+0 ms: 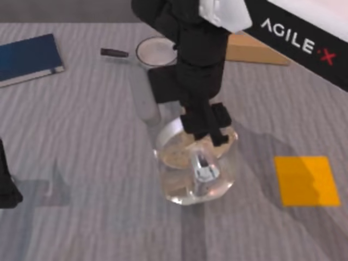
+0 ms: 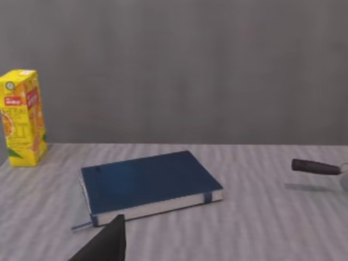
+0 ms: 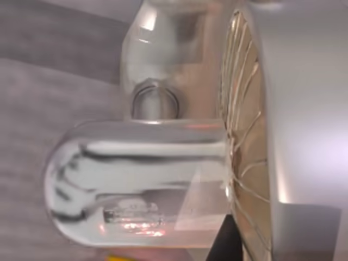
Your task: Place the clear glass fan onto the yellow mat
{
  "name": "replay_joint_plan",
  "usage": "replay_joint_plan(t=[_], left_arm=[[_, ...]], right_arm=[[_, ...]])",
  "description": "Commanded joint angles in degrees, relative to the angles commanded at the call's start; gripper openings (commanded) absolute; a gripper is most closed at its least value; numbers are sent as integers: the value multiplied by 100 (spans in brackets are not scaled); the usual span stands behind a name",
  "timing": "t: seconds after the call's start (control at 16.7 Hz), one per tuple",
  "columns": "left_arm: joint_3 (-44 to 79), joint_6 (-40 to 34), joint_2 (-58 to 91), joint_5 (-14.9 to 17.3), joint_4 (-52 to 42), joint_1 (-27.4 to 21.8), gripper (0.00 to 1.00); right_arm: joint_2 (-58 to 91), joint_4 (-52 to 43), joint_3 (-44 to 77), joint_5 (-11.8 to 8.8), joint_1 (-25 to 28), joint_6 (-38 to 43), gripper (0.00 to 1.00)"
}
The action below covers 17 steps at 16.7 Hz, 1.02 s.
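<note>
Two arms are seen at the table. The right gripper [image 1: 205, 135] is positioned at table centre, directly over the clear glass fan [image 1: 197, 163], with its fingers [image 1: 220, 124] set down on the fan's upper rim; the fan appears pinched between them, though the contact itself is partly hidden by the arm. The fan is located at the middle of the table, well apart from the yellow mat [image 1: 304, 180], which lies flat toward the table's right side. No part of the fan is over the mat.

From the right wrist view, the fan's transparent body [image 3: 141, 185] and wire grille [image 3: 244, 136] are seen up close, filling the frame; a sliver of yellow is visible at the lower edge.

The left gripper [image 1: 6, 187] is parked at the table's left edge; whether its fingers are spread or pressed together cannot be told. One dark fingertip [image 2: 106, 244] is seen in the left wrist view.

Behind the fan, a small saucepan [image 1: 155, 51] with a black handle [image 1: 114, 53] is partly hidden by the right arm. A tan block [image 1: 255, 51] lies to its right. A blue notebook [image 1: 27, 58] rests at far left. A yellow juice carton [image 2: 22, 117] stands upright beyond the notebook, seen only in the left wrist view.
</note>
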Motion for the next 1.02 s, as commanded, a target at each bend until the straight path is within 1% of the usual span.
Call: replay_joint_plan(t=[0.18,0.42,0.6,0.78,0.9,1.02], left_arm=[[0,0,0,0,0,0,100],[0,0,0,0,0,0,100],[0,0,0,0,0,0,100],[0,0,0,0,0,0,100],[0,0,0,0,0,0,100],[0,0,0,0,0,0,100]], right_arm=[[49,-339,359,1,8,5,0],[26,-331,352,0,-12,14,0],[-16,-254,287,50,-46,345,0],[-146,-65,124,161,-161,1231,0],[-280,103,-21,249,-278,2120,0],[-461,298,-199,335,-425,3250,0]])
